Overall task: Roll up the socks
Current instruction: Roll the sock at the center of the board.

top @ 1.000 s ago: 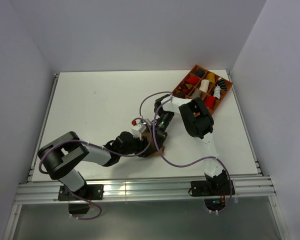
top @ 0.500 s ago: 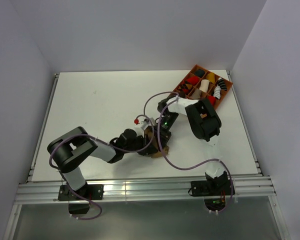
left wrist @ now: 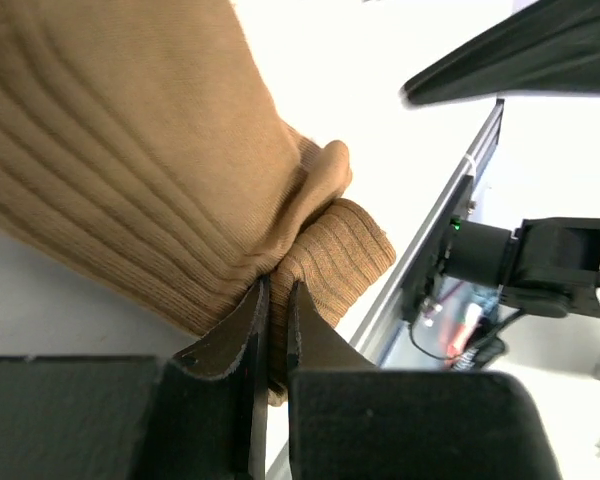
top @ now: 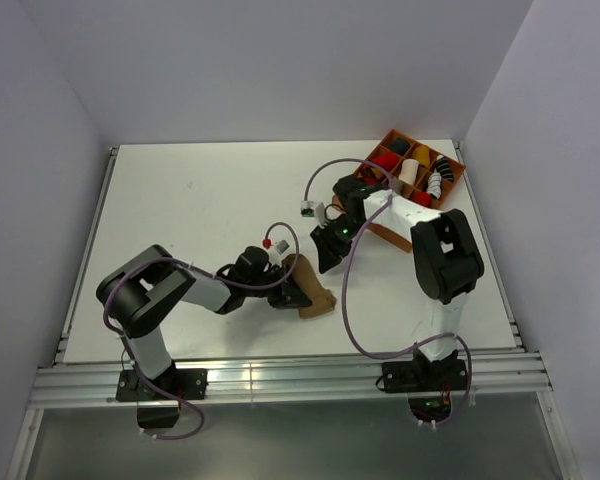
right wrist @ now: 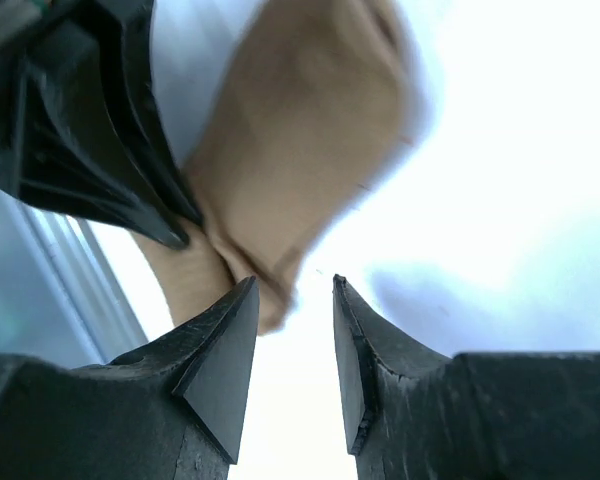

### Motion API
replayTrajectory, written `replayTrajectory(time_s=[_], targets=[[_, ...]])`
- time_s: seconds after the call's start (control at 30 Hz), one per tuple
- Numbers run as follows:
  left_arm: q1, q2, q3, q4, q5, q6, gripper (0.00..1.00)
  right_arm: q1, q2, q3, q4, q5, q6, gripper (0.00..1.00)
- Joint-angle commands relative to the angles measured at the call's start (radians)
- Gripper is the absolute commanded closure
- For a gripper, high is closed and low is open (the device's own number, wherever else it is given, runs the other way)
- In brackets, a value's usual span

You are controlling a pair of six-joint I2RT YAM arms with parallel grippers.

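Item: tan-brown ribbed fabric sock (top: 313,292). Lay bunched on the white table (top: 180,200), near its front edge, between the two arms and well apart from the orange compartment tray (top: 453,183) at the far right corner.

Left claw (left wrist: 277,295): closed almost fully, nipped onto a fold of ribbed knit at the sock's edge, with fabric bulging on either side of the grip. Right claw (right wrist: 288,290): stood partly parted, held nothing, hovered just beside one end of the sock, seemingly clear of it.

Handling, as judged: light, soft, limp. Likely to sag, stretch and unroll once let go. Some friction from the ribs, so not slippery; not fragile. Best taken at a doubled fold or the thicker cuff, with a second hold at the opposite end to keep the roll tight.

Hidden or unclear: striped sock made out only in the tray, from above. Toe and cuff not told apart with certainty. Partly covered from above by the left claw. Right wrist view blurred and washed out by glare. Small sock rolls (top: 384,160) in the tray seen only as red, yellow, black, white and striped blobs
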State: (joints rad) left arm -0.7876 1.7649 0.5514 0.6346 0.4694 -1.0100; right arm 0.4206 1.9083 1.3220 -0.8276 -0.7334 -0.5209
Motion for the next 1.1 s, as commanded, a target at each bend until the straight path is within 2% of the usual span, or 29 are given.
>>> replayTrajectory(time_s=[0.0,0.2,0.33,0.47,0.6,0.8,1.07], targets=[[0.031,0.051,0.011,-0.266,0.075,-0.019,1.00,-0.040,-0.075,-0.039,0.084,0.031,0.006,0.57],[0.090,0.100,0.068,-0.374,0.198,-0.055,1.00,-0.052,-0.225,-0.162,0.151,0.077,-0.109,0.56],[0.136,0.137,0.110,-0.493,0.267,0.000,1.00,-0.025,-0.340,-0.263,0.191,0.094,-0.207,0.53],[0.151,0.165,0.172,-0.602,0.282,0.056,1.00,0.074,-0.463,-0.389,0.245,0.107,-0.300,0.50],[0.159,0.188,0.200,-0.632,0.290,0.077,1.00,0.206,-0.532,-0.470,0.294,0.160,-0.338,0.46],[0.159,0.203,0.205,-0.664,0.296,0.080,1.00,0.345,-0.581,-0.543,0.395,0.264,-0.341,0.43],[0.159,0.211,0.205,-0.662,0.301,0.086,1.00,0.477,-0.536,-0.563,0.429,0.363,-0.334,0.42]])
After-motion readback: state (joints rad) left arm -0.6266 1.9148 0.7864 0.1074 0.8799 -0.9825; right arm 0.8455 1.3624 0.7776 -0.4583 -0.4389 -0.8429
